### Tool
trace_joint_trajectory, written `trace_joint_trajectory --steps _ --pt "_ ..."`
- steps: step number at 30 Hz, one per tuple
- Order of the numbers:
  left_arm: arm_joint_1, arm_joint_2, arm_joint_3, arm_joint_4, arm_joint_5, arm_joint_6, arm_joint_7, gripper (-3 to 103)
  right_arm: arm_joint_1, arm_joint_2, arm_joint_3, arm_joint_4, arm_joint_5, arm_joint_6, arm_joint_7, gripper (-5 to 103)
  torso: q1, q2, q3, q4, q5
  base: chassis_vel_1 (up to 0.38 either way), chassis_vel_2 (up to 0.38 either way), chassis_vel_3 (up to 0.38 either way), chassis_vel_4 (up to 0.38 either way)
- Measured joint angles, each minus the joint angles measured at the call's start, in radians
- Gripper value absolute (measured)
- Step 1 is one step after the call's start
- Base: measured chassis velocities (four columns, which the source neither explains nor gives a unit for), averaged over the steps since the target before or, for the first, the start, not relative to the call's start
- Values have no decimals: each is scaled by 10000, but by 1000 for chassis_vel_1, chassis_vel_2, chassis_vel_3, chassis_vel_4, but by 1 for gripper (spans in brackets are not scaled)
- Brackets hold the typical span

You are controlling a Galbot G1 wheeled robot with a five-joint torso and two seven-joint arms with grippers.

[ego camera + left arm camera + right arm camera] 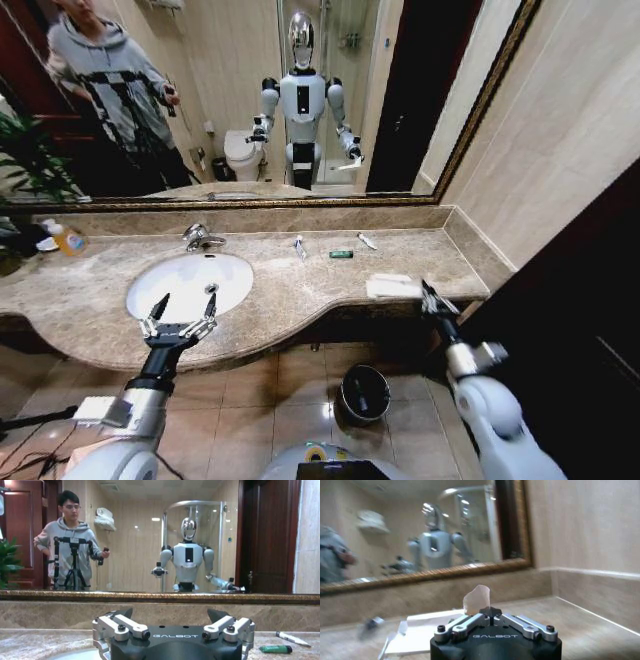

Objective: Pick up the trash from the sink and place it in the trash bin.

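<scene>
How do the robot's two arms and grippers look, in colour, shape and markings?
Both arms have rounded white shells with dark joints. The left gripper has a black body, silver linkage bars with dark screws, and black pointed fingertips. The right gripper is built the same way. White "GALBOT" lettering marks each gripper's black body in the wrist views.

The sink [75, 654] is cut off by the picture's lower edge; the small sachet [476, 600] is blurred.

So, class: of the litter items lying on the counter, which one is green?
The short green tube, lying on the counter between the white stick-like item near the tap and the thin white sachet; both neighbours are white.
</scene>
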Motion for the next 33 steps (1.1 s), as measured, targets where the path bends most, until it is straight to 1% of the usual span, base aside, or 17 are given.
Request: trace_joint_trajectory --steps 1,4,7,9,10,12,13,16,17,20,21,24,25,26,27,31,33 --pt "0 0 0 0 0 0 0 100 -177 123 155 -278 -124 309 -1 0 0 0 0 1 0 0 0 0 0" --pt "0 1 0 0 0 0 0 100 -532 296 229 -658 -185 607 1 0 1 0 1 1 -2 0 0 0 0" --pt "0 0 0 0 -1 0 0 100 -738 436 16 -1143 -402 923 10 0 1 0 1 0 -5 0 0 0 0" --pt "0 1 0 0 0 0 0 100 -729 690 -448 -1958 -1073 1328 37 0 1 0 1 1 -2 0 0 0 0" --pt "0 1 0 0 0 0 0 100 -729 690 -448 -1958 -1073 1328 37 0 1 0 1 1 -2 0 0 0 0" --pt "0 0 1 -1 0 0 0 100 -564 1040 -989 -2800 -1941 1623 23 0 2 -2 1 0 -1 0 0 0 0" --pt "0 0 1 -1 0 0 0 100 -564 1040 -989 -2800 -1941 1623 23 0 2 -2 1 0 -1 0 0 0 0" --pt "0 1 0 -1 0 0 0 100 -12 1471 -1456 -4171 -3275 2010 18 0 1 -1 1 2 -1 0 0 0 0" --pt "0 1 0 -1 0 0 0 100 -12 1471 -1456 -4171 -3275 2010 18 0 1 -1 1 2 -1 0 0 0 0" --pt "0 0 0 0 0 0 0 100 869 1582 -1750 -6257 -4397 2260 121 0 2 -2 2 2 0 0 0 0 0" --pt "0 0 0 0 0 0 0 100 869 1582 -1750 -6257 -4397 2260 121 0 2 -2 2 2 0 0 0 0 0" --pt "0 1 0 0 0 0 0 100 2040 1625 -1473 -8954 -6584 3692 651 0 2 -2 1 2 -3 0 0 0 0" --pt "0 1 0 0 0 0 0 100 2040 1625 -1473 -8954 -6584 3692 651 0 2 -2 1 2 -3 0 0 0 0" --pt "0 1 0 0 0 0 0 100 2512 1582 -1435 -10149 -7403 4230 1008 0 3 -2 2 2 4 0 0 0 0" --pt "0 1 0 -1 0 -1 0 100 2813 1552 -1406 -10842 -7822 4466 1181 0 4 -2 2 1 3 0 0 0 0" --pt "0 1 1 -1 0 0 0 100 3581 1538 -1362 -12375 -8897 4910 1558 0 3 -2 3 1 1 0 0 0 0" --pt "0 1 1 0 0 0 0 100 3831 1556 -1360 -12744 -9223 4980 1652 0 3 -2 2 1 -5 0 0 0 0"
